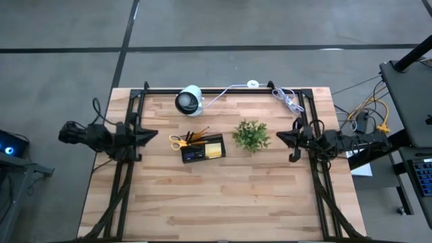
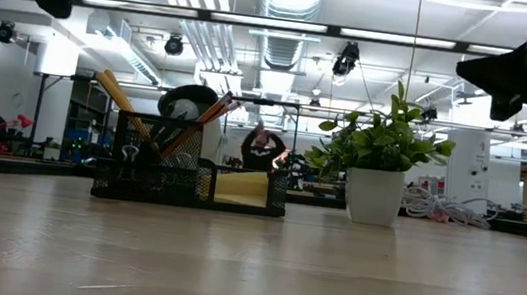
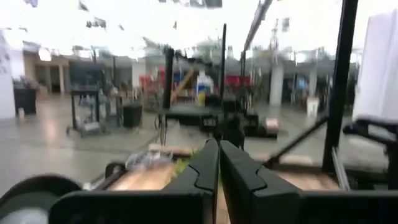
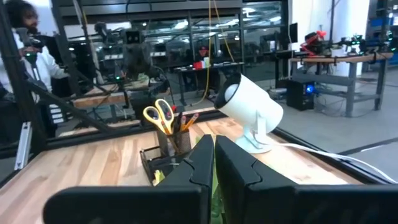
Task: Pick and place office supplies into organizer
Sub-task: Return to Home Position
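High view | organizer (image 1: 194, 156): scissors (image 1: 177, 142), pencils (image 1: 198, 135), sticky-note pad (image 1: 214, 148) inside

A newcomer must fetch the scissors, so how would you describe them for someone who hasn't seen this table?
Near the middle of the wooden table, a black organizer sits beside a small green plant. The scissors stand in its end away from the plant, handles up. Their yellow loop handles set them apart from the orange pencils beside them.
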`<action>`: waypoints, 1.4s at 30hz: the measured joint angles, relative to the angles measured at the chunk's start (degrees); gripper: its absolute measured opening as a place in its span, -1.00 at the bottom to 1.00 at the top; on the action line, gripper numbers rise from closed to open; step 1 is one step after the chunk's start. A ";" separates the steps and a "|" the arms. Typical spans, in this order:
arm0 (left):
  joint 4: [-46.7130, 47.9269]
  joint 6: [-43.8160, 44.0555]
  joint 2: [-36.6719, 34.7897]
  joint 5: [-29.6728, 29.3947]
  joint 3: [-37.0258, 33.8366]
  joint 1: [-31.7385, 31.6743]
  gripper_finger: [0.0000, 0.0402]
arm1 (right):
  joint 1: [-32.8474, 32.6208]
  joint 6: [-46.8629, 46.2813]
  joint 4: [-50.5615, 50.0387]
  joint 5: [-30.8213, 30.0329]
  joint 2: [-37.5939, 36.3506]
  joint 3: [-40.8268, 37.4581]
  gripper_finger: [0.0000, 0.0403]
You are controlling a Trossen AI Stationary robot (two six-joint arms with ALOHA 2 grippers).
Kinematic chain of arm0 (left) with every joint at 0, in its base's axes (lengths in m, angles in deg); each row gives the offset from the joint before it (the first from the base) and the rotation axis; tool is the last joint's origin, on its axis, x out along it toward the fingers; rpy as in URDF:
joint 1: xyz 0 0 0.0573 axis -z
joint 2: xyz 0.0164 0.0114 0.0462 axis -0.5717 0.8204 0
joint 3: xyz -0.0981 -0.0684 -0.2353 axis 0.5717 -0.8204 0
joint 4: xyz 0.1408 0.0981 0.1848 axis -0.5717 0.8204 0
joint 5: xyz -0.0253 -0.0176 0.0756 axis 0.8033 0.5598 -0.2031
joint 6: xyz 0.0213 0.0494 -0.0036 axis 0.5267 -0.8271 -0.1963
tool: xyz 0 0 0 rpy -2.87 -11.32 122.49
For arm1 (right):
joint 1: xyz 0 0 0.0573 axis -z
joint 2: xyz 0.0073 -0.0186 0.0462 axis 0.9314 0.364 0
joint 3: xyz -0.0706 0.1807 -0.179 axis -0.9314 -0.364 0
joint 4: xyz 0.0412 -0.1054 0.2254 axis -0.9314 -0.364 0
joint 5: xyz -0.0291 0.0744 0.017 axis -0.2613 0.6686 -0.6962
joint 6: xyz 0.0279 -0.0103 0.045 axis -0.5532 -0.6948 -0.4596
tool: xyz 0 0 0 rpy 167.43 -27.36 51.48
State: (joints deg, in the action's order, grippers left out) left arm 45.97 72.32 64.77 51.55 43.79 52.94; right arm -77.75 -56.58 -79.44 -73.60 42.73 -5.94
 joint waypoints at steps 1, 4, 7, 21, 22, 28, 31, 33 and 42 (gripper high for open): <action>-3.95 -0.63 0.03 -0.13 -1.88 -0.03 -1.00 | 0.02 -0.09 0.00 -0.41 0.02 0.03 -0.96; -12.14 -0.39 0.62 -0.69 -7.50 -0.48 -1.00 | 0.04 -0.30 0.00 -0.91 -0.02 0.04 -0.96; -16.25 0.91 -0.13 -0.60 -11.28 -1.37 -1.00 | 0.03 -1.84 -0.01 -1.17 0.04 0.04 -0.96; -14.20 4.22 1.39 15.55 -12.68 -13.99 -1.00 | 0.00 -6.43 0.00 -2.67 0.09 0.09 -0.96; -12.61 4.06 1.10 16.06 -12.66 -14.29 -1.00 | 0.00 -6.25 0.00 -2.67 0.09 0.09 -0.96; -6.03 3.98 -0.12 12.03 -12.74 -14.75 -1.00 | 0.00 -6.40 0.00 -5.24 0.04 0.11 -0.96; -6.05 4.09 -0.11 14.76 -12.74 -14.75 -1.00 | -0.02 -6.43 -0.02 -3.06 0.09 0.11 -0.96; -6.09 4.88 -0.11 16.13 -12.89 -14.73 -1.00 | -0.03 -6.43 -0.13 -0.41 0.09 0.11 -0.96; -7.56 5.62 -0.13 16.32 -13.60 -14.69 -1.00 | -0.02 -3.88 -1.80 4.29 0.11 -0.35 -0.96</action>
State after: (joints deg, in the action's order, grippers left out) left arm 38.41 77.94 64.64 67.87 30.19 38.25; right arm -77.78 -60.46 -81.24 -69.31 42.84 -6.29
